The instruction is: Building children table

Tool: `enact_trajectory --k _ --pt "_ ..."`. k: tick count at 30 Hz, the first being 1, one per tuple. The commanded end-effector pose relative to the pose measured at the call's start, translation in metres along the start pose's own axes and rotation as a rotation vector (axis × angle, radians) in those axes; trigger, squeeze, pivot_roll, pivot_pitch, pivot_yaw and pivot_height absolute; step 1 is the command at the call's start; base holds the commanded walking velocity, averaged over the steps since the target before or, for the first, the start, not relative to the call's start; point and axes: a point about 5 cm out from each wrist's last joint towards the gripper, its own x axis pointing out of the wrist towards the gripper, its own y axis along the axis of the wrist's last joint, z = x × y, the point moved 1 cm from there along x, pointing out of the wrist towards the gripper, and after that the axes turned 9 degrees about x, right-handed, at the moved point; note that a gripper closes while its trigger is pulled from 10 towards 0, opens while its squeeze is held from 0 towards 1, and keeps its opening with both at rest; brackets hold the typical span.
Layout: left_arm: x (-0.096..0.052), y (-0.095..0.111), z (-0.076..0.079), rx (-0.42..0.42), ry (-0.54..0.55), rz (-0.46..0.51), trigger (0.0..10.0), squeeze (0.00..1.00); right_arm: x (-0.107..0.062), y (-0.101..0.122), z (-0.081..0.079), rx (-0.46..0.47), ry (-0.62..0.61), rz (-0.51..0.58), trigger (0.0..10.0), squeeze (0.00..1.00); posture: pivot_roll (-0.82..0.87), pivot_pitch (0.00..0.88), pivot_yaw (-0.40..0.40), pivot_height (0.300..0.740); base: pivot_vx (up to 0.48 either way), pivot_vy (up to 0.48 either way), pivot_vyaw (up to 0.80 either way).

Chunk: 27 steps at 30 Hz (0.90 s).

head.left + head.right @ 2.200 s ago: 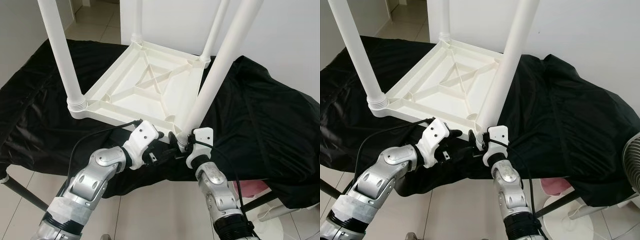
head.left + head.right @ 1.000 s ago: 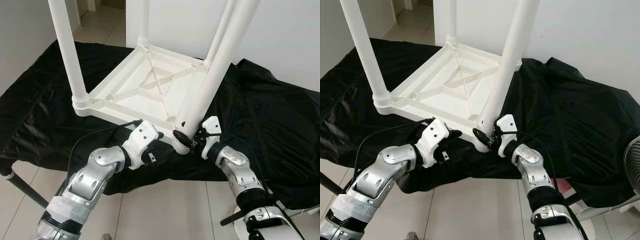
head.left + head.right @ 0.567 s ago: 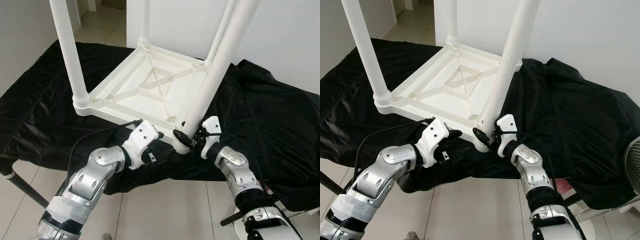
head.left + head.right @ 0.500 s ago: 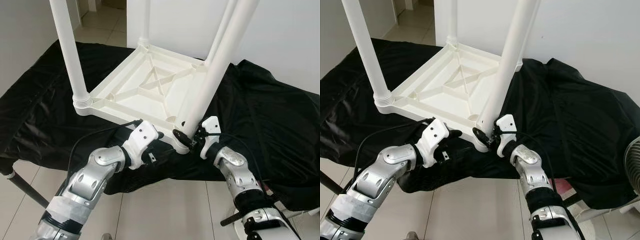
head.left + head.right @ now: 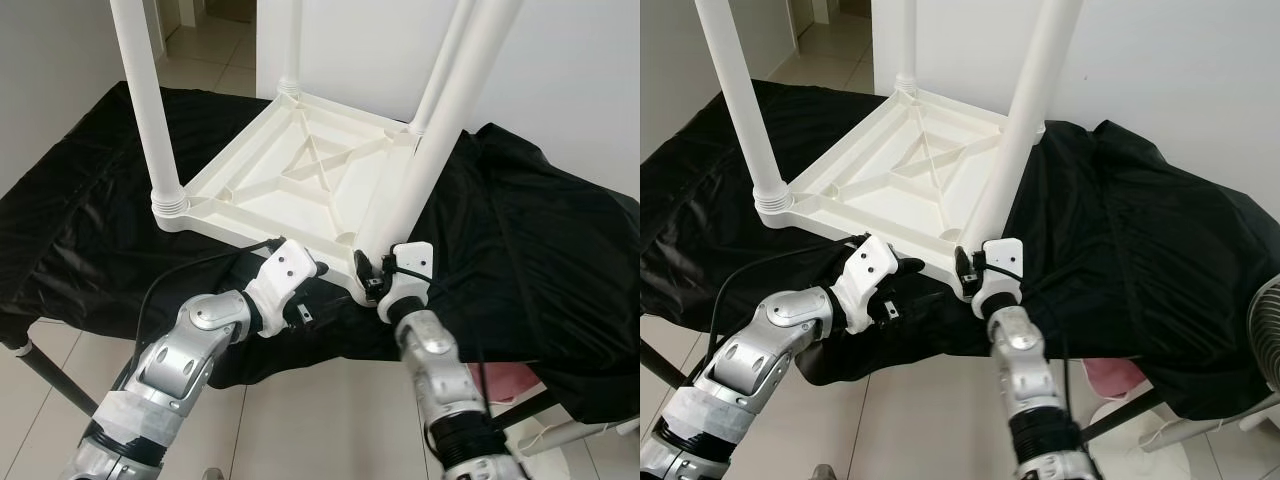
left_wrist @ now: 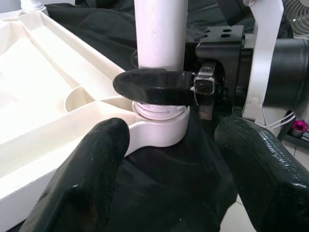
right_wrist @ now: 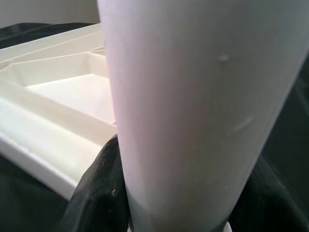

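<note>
Right claw around corner leg

1. A white table top lies upside down on a black cloth — legs upward.
2. The right gripper clasps the near leg at its base.
3. The left gripper sits just beside that corner — fingers open.

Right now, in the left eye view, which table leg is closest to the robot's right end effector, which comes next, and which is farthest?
1. Near leg: the right end effector grips its base, at the upside-down table's near corner.
2. Left leg: at the left corner, across the tabletop.
3. Far leg: at the back corner, by the wall.
</note>
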Motion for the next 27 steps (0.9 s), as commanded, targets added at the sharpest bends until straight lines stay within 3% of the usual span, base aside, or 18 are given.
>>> enact_trajectory --k 1,4,23,24,27 --pt "0.0014 0.0023 -0.0018 0.013 0.003 0.004 10.0 0.00 -0.0084 -0.0181 -0.0034 0.012 -0.020 -0.085 10.0 0.00 0.07 0.034 -0.112 0.740 0.000 0.000 0.00" --pt "0.0013 0.0022 -0.0017 0.013 0.006 0.003 10.0 0.00 -0.0090 -0.0176 -0.0120 0.012 0.031 -0.084 10.0 0.00 0.06 0.034 -0.110 0.740 0.000 0.000 0.00" --pt "-0.0009 0.0009 -0.0024 0.016 0.013 -0.002 10.0 0.00 -0.0116 -0.0131 -0.0080 0.011 -0.012 -0.086 10.0 0.00 0.07 0.034 -0.112 0.740 0.000 0.000 0.00" --pt "-0.0010 0.0008 -0.0022 0.016 0.012 -0.002 10.0 0.00 -0.0117 -0.0133 -0.0086 0.024 -0.004 -0.089 10.0 1.00 0.07 0.031 -0.113 0.740 0.000 0.000 0.00" --pt "-0.0012 0.0006 -0.0018 0.016 0.010 -0.002 10.0 0.00 -0.0119 -0.0128 -0.0093 0.030 0.008 -0.090 10.0 1.00 0.07 0.031 -0.112 0.740 0.000 0.000 0.00"
